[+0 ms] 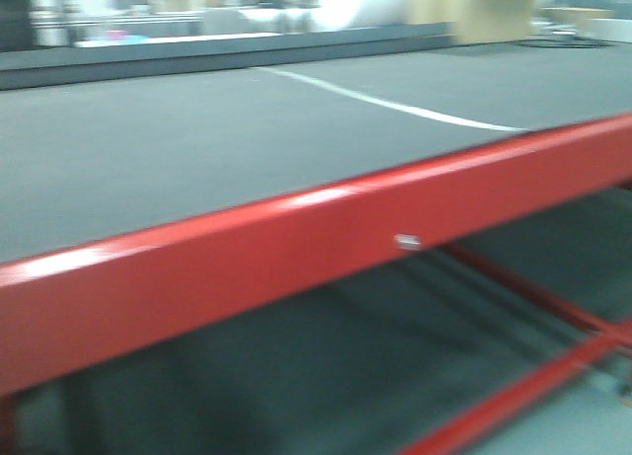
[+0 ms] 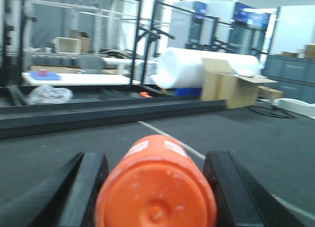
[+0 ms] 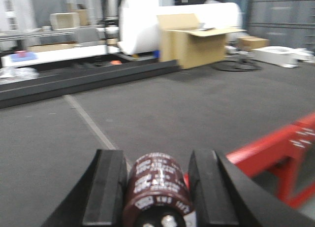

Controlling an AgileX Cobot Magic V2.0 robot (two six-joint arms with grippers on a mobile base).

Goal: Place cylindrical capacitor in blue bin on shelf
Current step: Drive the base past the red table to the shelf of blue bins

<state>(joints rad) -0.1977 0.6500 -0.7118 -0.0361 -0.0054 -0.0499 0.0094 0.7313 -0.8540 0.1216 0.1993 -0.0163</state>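
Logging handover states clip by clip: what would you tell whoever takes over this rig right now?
Left gripper: shut on the orange capacitor, its end towards the wrist camera.
Right gripper: shut on a dark brown can with white print.
Front view: only a red beam and a dark grey surface, blurred.
Done: capacitor is in hand.
Left: I cannot make out the task's shelf or a blue bin in any view; find them, then put the capacitor in the bin.
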